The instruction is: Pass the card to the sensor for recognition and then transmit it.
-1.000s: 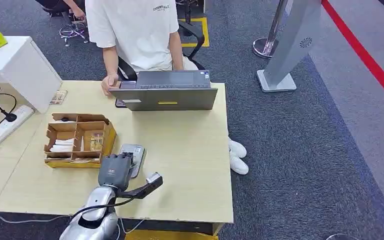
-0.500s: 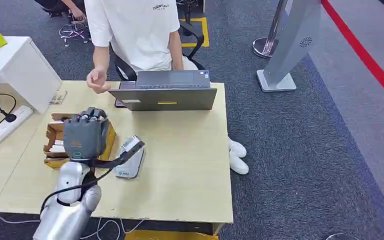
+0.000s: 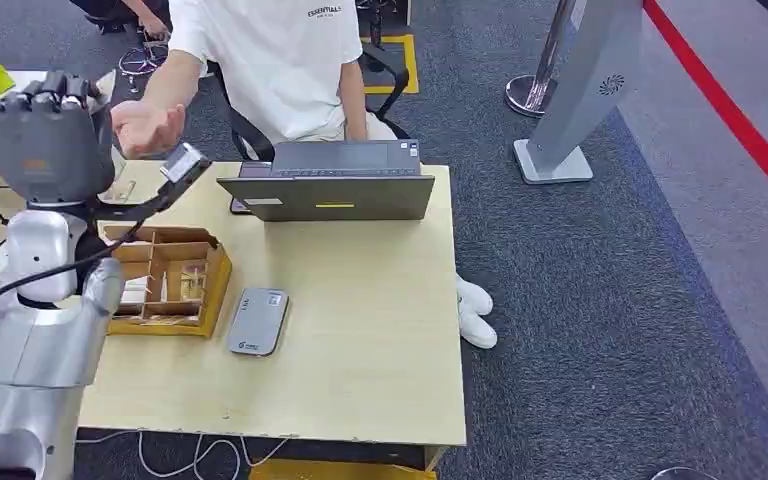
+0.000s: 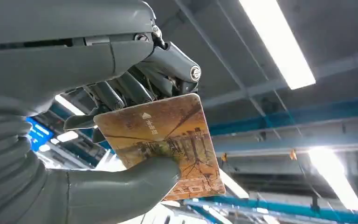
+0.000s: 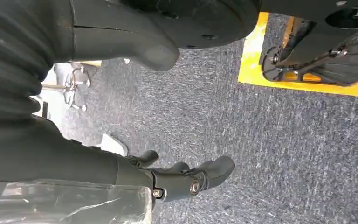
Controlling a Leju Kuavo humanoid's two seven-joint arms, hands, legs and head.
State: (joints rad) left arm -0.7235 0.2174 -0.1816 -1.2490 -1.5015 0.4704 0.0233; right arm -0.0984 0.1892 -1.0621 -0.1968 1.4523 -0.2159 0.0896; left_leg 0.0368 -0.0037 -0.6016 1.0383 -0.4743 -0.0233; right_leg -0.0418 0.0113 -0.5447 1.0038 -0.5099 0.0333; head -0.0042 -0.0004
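**Orange card up for handover**

Orange-printed card (image 4: 168, 144) sits pinched between the left hand (image 3: 45, 140)'s thumb and fingers, raised just short of the person's open palm (image 3: 145, 125) (sensor (image 3: 258, 320) lies well below, on the table). Best to ease the card flat into that palm, loosening only once it is supported. The right hand (image 5: 186, 179) hangs empty, fingers held open.
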